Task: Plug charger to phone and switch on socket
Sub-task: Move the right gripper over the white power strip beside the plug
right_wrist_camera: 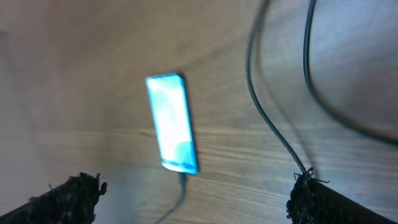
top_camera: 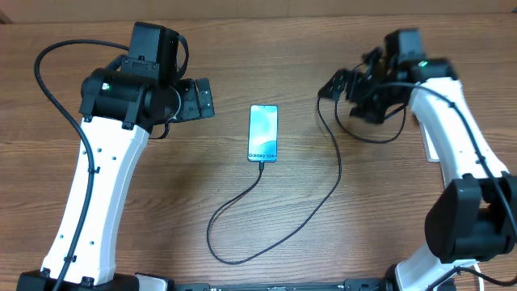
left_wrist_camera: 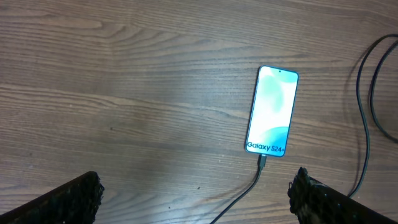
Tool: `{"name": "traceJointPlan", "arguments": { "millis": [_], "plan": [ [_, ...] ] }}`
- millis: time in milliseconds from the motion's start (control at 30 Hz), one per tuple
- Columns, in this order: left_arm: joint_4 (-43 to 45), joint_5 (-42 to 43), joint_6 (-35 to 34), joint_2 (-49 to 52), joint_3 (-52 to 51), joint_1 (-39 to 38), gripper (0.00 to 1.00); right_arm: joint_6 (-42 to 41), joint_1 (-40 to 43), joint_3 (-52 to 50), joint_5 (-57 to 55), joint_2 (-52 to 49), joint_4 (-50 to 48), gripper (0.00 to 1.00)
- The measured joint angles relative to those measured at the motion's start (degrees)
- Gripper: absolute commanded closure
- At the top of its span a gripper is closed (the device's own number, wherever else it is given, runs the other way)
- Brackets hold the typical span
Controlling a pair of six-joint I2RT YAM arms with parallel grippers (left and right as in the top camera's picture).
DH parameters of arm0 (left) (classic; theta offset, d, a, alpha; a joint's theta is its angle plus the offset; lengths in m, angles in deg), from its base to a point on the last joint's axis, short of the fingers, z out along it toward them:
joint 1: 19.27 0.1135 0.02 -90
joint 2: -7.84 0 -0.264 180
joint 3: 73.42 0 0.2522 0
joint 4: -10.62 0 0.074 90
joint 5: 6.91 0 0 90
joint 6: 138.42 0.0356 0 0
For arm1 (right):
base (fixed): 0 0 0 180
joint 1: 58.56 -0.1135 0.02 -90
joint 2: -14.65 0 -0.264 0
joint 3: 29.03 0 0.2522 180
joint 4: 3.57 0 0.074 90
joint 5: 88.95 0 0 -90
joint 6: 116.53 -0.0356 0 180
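- We saw the phone (top_camera: 263, 133) lying flat, screen up, near the middle of the wooden table (top_camera: 242, 48), its long side running near to far.
- Its screen glowed cyan, and the "Galaxy S24+" lettering sat at the near end.
- The charger (top_camera: 338, 174) met the near edge of the phone; in the left wrist view its connector tip (left_wrist_camera: 262, 162) sat right at that edge.
- From there the black cable ran nearward and left, looped round near the table's near edge, then climbed along the right side toward the far right.
- Its far end reached up beside the right gripper (top_camera: 335, 85); we could not tell where it finished.
- The left gripper (top_camera: 196, 99) hung to the far left of the phone, fingers spread wide and grasping nothing.
- The right gripper's fingers were likewise released, with the phone and cable visible between them in its blurred wrist view.
- Both grippers stood well apart from the phone.
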Motion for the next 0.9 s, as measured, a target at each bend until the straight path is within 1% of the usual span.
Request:
{"name": "traceJointPlan", "arguments": {
  "millis": [133, 333, 600, 733, 900],
  "plan": [
    [0.02, 0.02, 0.0, -0.02, 0.0, 0.0, 0.0, 1.16, 4.79, 8.48, 0.79, 0.0, 3.34, 0.0],
    [0.0, 0.02, 0.0, 0.0, 0.0, 0.0, 0.01, 1.84, 13.16, 14.73, -2.99, 0.0, 4.09, 0.0],
    [0.0, 0.02, 0.0, -0.02, 0.0, 0.0, 0.0, 4.57, 25.03, 14.99, -8.31, 0.0, 4.04, 0.0],
    [0.0, 0.02, 0.0, 0.0, 0.0, 0.0, 0.01, 6.03, 27.8, 14.97, -11.04, 0.0, 4.04, 0.0],
    [0.02, 0.02, 0.0, 0.0, 0.0, 0.0, 0.01, 8.33, 28.76, 13.16, -13.14, 0.0, 3.58, 0.0]
  ]
}}
